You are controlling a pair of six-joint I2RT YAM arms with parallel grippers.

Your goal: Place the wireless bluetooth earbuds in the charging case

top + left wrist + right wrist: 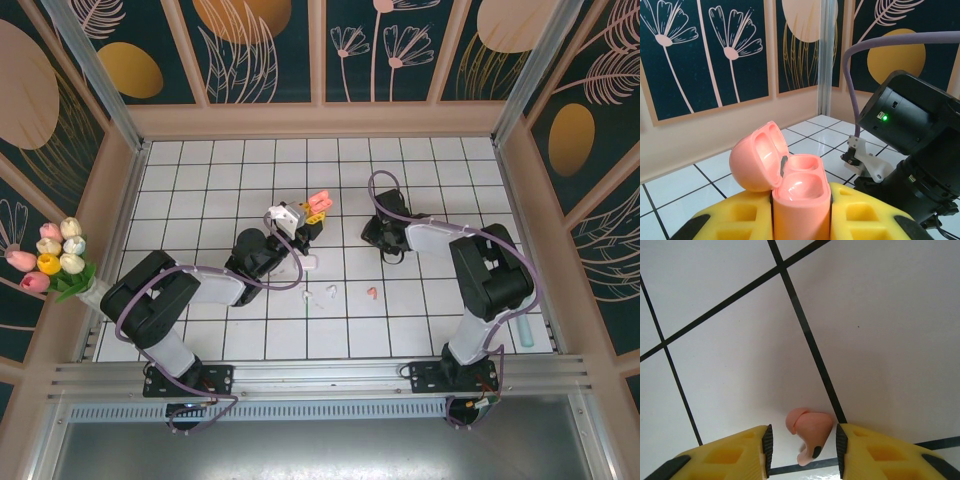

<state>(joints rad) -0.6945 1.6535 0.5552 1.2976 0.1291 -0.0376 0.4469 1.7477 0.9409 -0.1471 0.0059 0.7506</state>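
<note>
Charging case, salmon-pink, stands upright and clamped between the yellow fingers of my left gripper. Its lid is hinged open and tipped toward the left of the frame, and both wells show as bare. From the top camera I see this case held up near the centre of the white tiled bench. My right gripper points down at the bench with its jaws apart. One pink earbud lies on the tile between them at the bottom centre of the frame, close to the right pad and with a clear gap to the left pad, so nothing is grasped there. A second pink earbud lies below centre in the top view, well apart from the case. The white earbuds lie just left of it, too small to make out in detail.
</note>
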